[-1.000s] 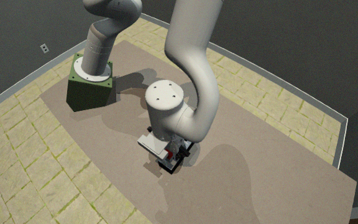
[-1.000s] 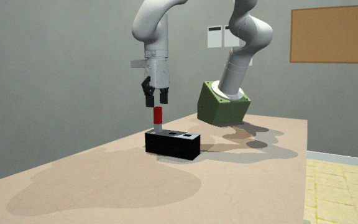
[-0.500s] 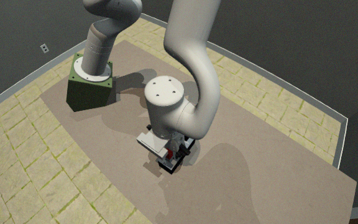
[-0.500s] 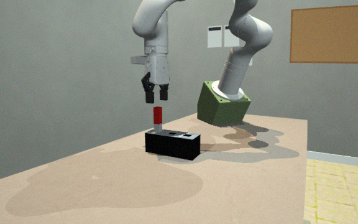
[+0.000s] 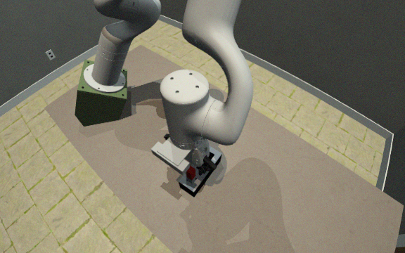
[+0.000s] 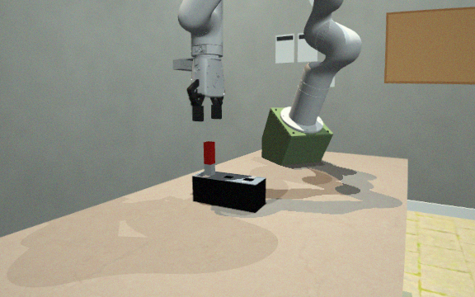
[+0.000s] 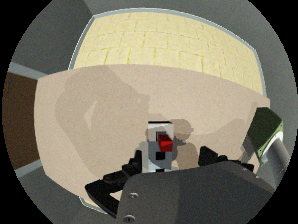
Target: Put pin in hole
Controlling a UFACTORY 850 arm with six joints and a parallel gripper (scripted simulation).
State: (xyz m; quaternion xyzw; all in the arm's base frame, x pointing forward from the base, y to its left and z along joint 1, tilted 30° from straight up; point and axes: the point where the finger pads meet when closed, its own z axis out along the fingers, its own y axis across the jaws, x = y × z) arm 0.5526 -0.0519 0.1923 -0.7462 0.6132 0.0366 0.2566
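A black block [image 6: 229, 191] lies on the table, with three square holes in its top. The pin [image 6: 209, 158] stands upright in the left end hole, red end up. Its whole red part and a short grey stretch below it stick out above the block. The other two holes [image 6: 238, 178] stand empty. My gripper [image 6: 205, 112] is open and empty, hanging straight above the pin with a clear gap between the fingertips and the red top. In the overhead view the pin's red top [image 5: 190, 172] shows beside the wrist, which hides part of the block [image 5: 197, 173]. The wrist view shows the red top [image 7: 164, 141].
The arm's green base [image 6: 295, 142] stands at the back of the table, behind and to the right of the block. The table's edge [image 6: 404, 231] runs down the right side, with a tiled floor [image 6: 452, 256] beyond it.
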